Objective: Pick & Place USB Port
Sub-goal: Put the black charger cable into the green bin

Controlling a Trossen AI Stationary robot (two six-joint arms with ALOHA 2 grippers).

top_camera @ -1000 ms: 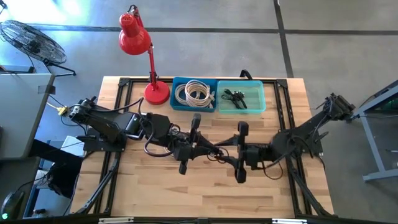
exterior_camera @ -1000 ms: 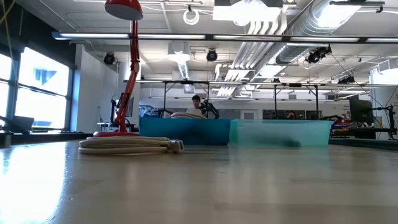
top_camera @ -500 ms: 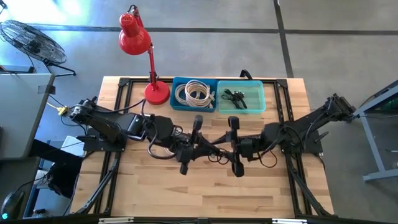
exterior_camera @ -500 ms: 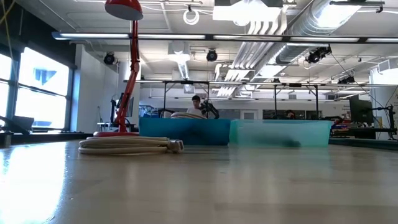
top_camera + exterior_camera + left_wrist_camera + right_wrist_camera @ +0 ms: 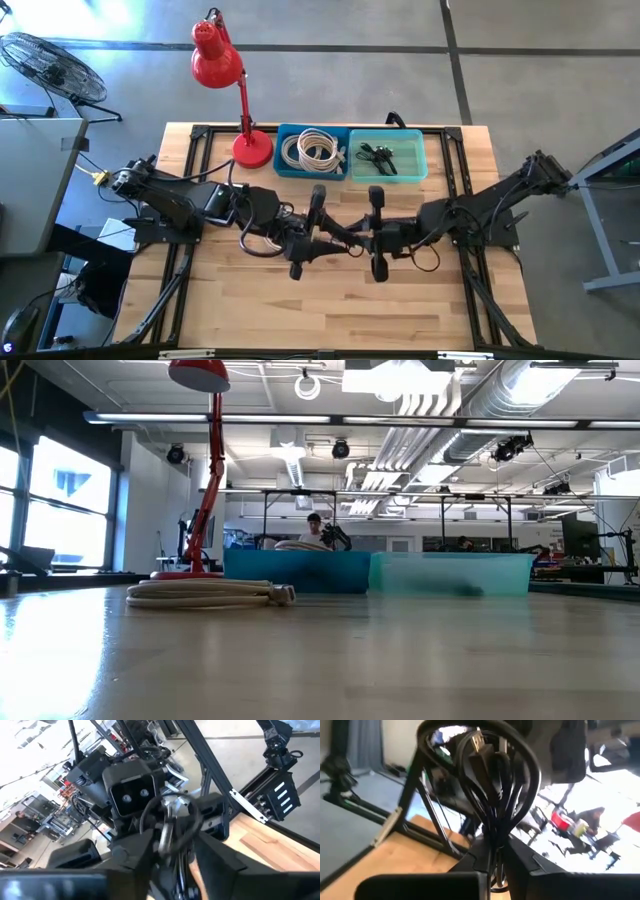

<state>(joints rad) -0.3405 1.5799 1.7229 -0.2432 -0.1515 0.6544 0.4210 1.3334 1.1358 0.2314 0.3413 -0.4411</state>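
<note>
The right end effector (image 5: 362, 240) is clamped on a bundled black USB cable (image 5: 487, 780), its loops and plug standing just above the pinched fingers (image 5: 520, 857) in the right wrist view. Directly facing it at mid-counter, the left end effector (image 5: 335, 238) has its fingers slightly apart around the same bundle, so the cable looks to be mid-handover between the arms. Placement is not yet done, I judge: the teal bin (image 5: 412, 172), already holding dark cables, sits beyond the right end effector, and the blue bin (image 5: 283, 165) holds white ones.
</note>
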